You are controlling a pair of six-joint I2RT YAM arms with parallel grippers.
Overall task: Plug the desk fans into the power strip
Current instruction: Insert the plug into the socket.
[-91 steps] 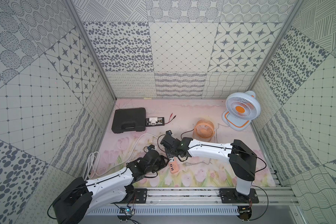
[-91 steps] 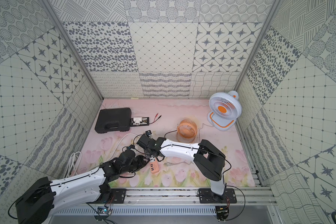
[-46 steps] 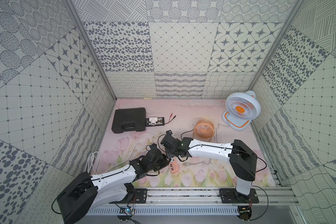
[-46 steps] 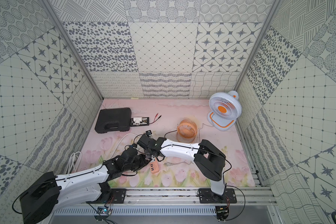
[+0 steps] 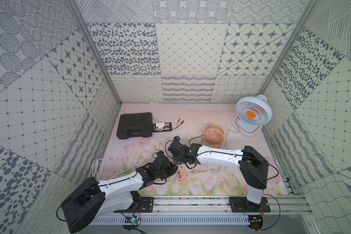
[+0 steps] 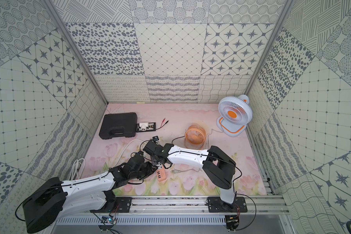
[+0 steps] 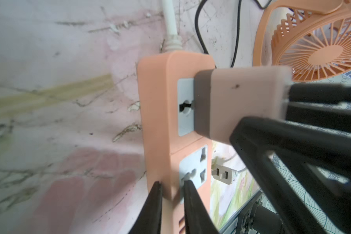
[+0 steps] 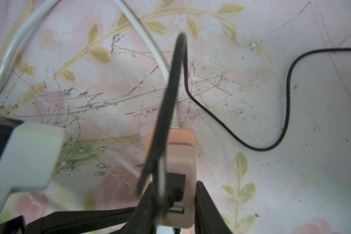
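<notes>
On the pink flowered surface (image 5: pixel 211 182), near its front and in front of the orange fan (image 5: pixel 213 137), lies the power strip (image 7: pixel 158 121), its edge pinched by the left hand (image 7: pixel 171 184), while the right hand (image 8: pixel 174 188) pinches a blocky plug (image 7: pixel 241 105) against the socket nearest the cord.

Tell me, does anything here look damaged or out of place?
The flowered mat is badly scratched and flaking around the power strip. A loose white plug lies on the mat near the strip, plugged into nothing. Otherwise nothing stands out.
</notes>
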